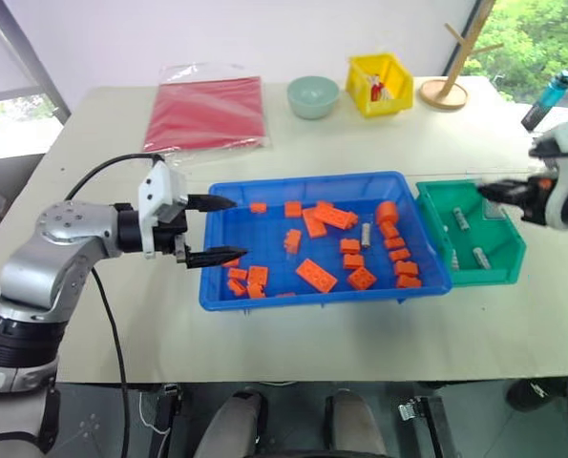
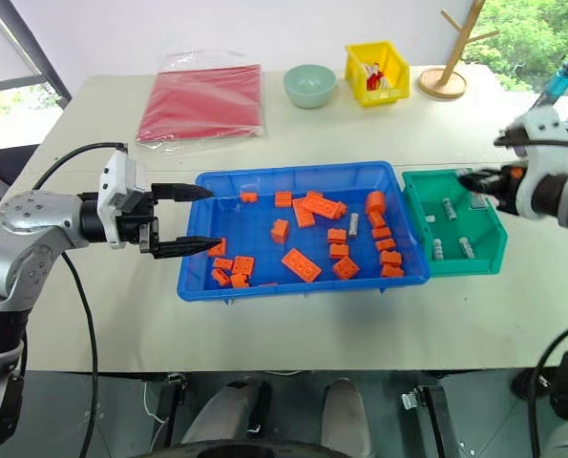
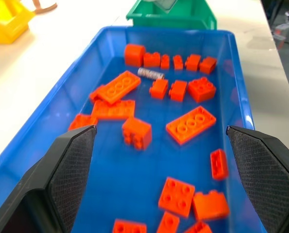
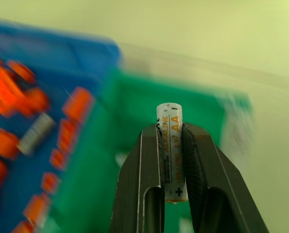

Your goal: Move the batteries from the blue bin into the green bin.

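Right claw (image 4: 170, 167) clamped on one AA battery (image 4: 170, 145), long axis running along the fingers, plus end toward the wrist; it hangs over the green bin (image 1: 436, 202)'s far right edge. Left claw (image 1: 217, 229) spread wide, empty, at the blue bin (image 1: 264, 296)'s left rim. Count: three batteries lying in the green bin (image 1: 460, 218), one left in the blue bin (image 1: 366, 235) among roughly twenty orange bricks (image 1: 316, 275). Green bin touches the blue bin's right end; bare worktop (image 1: 293, 343) in front.
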### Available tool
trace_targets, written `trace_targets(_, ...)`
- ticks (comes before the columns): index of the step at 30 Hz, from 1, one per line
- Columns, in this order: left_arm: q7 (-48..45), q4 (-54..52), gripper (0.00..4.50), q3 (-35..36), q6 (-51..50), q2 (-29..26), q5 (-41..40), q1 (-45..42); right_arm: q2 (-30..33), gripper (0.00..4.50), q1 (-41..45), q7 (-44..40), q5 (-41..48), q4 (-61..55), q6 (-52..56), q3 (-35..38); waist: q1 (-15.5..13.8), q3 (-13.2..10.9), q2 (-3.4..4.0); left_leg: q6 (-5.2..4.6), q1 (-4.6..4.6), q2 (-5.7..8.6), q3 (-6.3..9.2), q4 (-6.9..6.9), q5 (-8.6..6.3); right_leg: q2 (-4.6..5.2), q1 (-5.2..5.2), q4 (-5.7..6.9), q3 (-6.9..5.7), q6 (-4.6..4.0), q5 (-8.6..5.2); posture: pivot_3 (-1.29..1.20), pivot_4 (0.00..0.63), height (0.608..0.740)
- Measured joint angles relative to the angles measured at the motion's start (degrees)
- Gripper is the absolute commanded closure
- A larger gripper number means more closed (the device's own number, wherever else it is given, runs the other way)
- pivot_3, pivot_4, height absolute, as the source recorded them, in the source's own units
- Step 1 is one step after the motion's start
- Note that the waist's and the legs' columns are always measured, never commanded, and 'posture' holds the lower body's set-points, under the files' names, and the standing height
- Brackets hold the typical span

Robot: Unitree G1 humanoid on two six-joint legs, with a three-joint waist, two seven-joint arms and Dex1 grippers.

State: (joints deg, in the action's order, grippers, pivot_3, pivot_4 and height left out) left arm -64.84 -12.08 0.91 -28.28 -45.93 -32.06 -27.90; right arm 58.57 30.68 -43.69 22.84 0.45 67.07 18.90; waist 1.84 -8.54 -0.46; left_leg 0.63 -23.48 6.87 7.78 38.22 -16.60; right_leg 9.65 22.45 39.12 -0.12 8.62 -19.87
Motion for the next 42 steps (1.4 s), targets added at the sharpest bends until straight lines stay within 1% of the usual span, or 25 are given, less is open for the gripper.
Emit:
trace_targets(2, -0.3, 0.5, 0.0, -0.3, 0.2, 0.4, 0.4, -0.6, -0.1, 2.55, -1.5, 0.8, 0.0, -0.3, -0.6, 0.6, 0.6, 0.0, 0.01, 0.0, 0.01, -0.08, 0.0, -0.01, 0.0, -0.07, 0.0, 0.02, -0.01, 0.0, 0.0, 0.0, 0.15, 0.717)
trace_targets(5, -0.7, 1.5, 0.0, -1.1, 0.5, 1.3, 0.9, -2.1, -0.9, 1.0, -2.8, 3.1, -0.7, -0.4, -2.0, 0.6, 0.8, 0.0, 0.0, 0.0, 0.0, -0.08, 0.0, -0.03, 0.0, -0.07, -0.01, 0.02, -0.02, 0.0, 0.0, 0.0, 0.15, 0.717)
trace_targets(8, -1.2, 2.5, 0.0, -1.3, 0.6, 1.5, 1.5, -2.4, -1.2, 1.0, -2.5, 3.5, 0.0, -1.0, -2.6, 0.0, 0.7, 0.0, 0.01, 0.0, 0.0, -0.07, 0.0, -0.03, 0.0, -0.06, 0.0, 0.01, -0.02, 0.0, 0.0, 0.0, 0.15, 0.717)
trace_targets(11, -1.4, 2.7, 0.0, -1.4, 0.7, 1.6, 1.6, -2.8, -1.5, 1.0, 1.2, 3.3, 1.1, -2.4, -2.9, -0.8, 0.7, 0.0, 0.01, 0.0, 0.0, -0.07, 0.02, -0.03, 0.0, -0.07, -0.01, -0.01, -0.02, 0.0, 0.0, 0.0, 0.15, 0.717)
trace_targets(13, -1.5, 2.8, 0.0, -1.5, 0.9, 1.7, 1.6, -3.2, -2.5, 1.0, 4.0, 3.0, 1.7, -3.9, -3.4, -2.7, 0.7, 0.0, 0.0, 0.0, 0.0, -0.08, 0.04, -0.03, 0.0, -0.08, 0.0, -0.02, -0.02, 0.0, 0.0, 0.0, 0.15, 0.717)
trace_targets(15, -1.5, 2.8, 0.0, -1.6, 1.0, 1.7, 1.6, -3.4, -5.2, 1.0, 6.0, 2.1, 2.2, -5.9, -4.4, -7.1, 0.8, 0.0, 0.0, 0.0, 0.0, -0.08, 0.04, -0.04, 0.0, -0.09, -0.01, -0.02, -0.02, 0.0, 0.0, 0.0, 0.15, 0.717)
trace_targets(17, -1.4, 2.8, 0.0, -1.7, 1.0, 1.7, 1.6, -3.4, -7.4, 1.0, 6.4, -0.1, 1.4, -7.0, -7.9, -14.8, 0.8, 0.0, 0.0, 0.0, 0.0, -0.09, 0.05, -0.03, 0.0, -0.09, 0.02, -0.02, -0.02, 0.0, 0.0, 0.0, 0.15, 0.717)
trace_targets(20, -1.3, 2.7, 0.0, -1.7, 1.0, 1.6, 1.6, -3.4, -7.8, 1.0, 6.6, -5.0, -2.8, -5.6, -16.6, -24.8, 0.4, 0.0, -0.01, 0.0, -0.06, 0.07, 0.22, 0.03, 0.0, -0.03, 0.02, -0.01, -0.02, 0.0, 0.0, 0.0, 0.15, 0.717)
trace_targets(21, -1.3, 2.8, 0.0, -1.7, 1.0, 1.6, 1.6, -3.4, -7.7, 1.0, 7.1, -7.0, -4.3, -4.3, -19.7, -27.1, 0.3, 0.0, -0.02, 0.0, -0.07, 0.13, 0.27, 0.04, 0.0, 0.0, 0.0, -0.01, -0.02, 0.0, 0.0, 0.0, 0.15, 0.717)
trace_targets(24, -1.1, 2.7, 0.0, -1.7, 0.9, 1.6, 1.6, -3.4, -7.7, 0.21, 9.9, -12.9, -7.1, 1.5, -25.8, -31.3, 0.4, 0.0, -0.03, 0.0, -0.07, 0.16, 0.29, 0.07, 0.0, 0.02, -0.02, -0.01, -0.02, 0.0, 0.0, 0.0, 0.15, 0.717)
trace_targets(25, -1.0, 2.5, 0.0, -1.7, 0.7, 1.5, 1.6, -3.4, -7.7, 0.04, 11.7, -15.4, -9.1, 4.8, -29.3, -33.4, 0.6, 0.0, -0.03, 0.0, -0.07, 0.14, 0.29, 0.07, 0.0, 0.0, -0.01, -0.01, -0.03, 0.0, 0.0, 0.0, 0.15, 0.717)
trace_targets(27, -0.8, 1.7, 0.0, -1.7, 0.2, 1.5, 1.5, -3.3, -8.0, 0.04, 14.1, -18.4, -12.6, 9.8, -34.6, -36.3, 0.8, 0.0, -0.03, 0.0, -0.07, 0.13, 0.29, 0.04, 0.0, 0.0, 0.02, -0.01, -0.03, 0.01, 0.0, 0.0, 0.15, 0.717)
trace_targets(33, 0.7, -1.3, 0.0, -0.3, -0.8, 0.9, 1.3, -0.9, -11.0, 0.04, 19.0, -25.6, -18.5, 21.7, -45.7, -40.2, 0.9, 0.0, -0.03, 0.01, -0.07, 0.09, 0.29, 0.02, 0.0, -0.03, 0.04, -0.01, -0.04, 0.0, 0.0, 0.0, 0.15, 0.717)
trace_targets(37, 1.3, -1.7, 0.0, 1.0, -1.3, -0.1, 1.0, 0.0, -12.9, 0.04, 20.3, -27.6, -21.1, 26.1, -49.6, -40.9, 0.7, 0.0, -0.03, 0.01, -0.07, 0.13, 0.33, 0.05, 0.0, -0.01, 0.01, -0.01, -0.04, 0.0, 0.0, 0.0, 0.15, 0.717)
trace_targets(42, 1.3, -1.9, 0.0, 1.4, -1.5, -0.1, 0.7, 0.4, -15.0, 0.04, 22.2, -29.7, -24.3, 30.1, -53.3, -41.1, 0.8, 0.0, -0.04, 0.02, -0.06, 0.12, 0.36, 0.06, 0.0, -0.03, 0.0, -0.01, -0.05, 0.0, 0.0, 0.0, 0.15, 0.717)
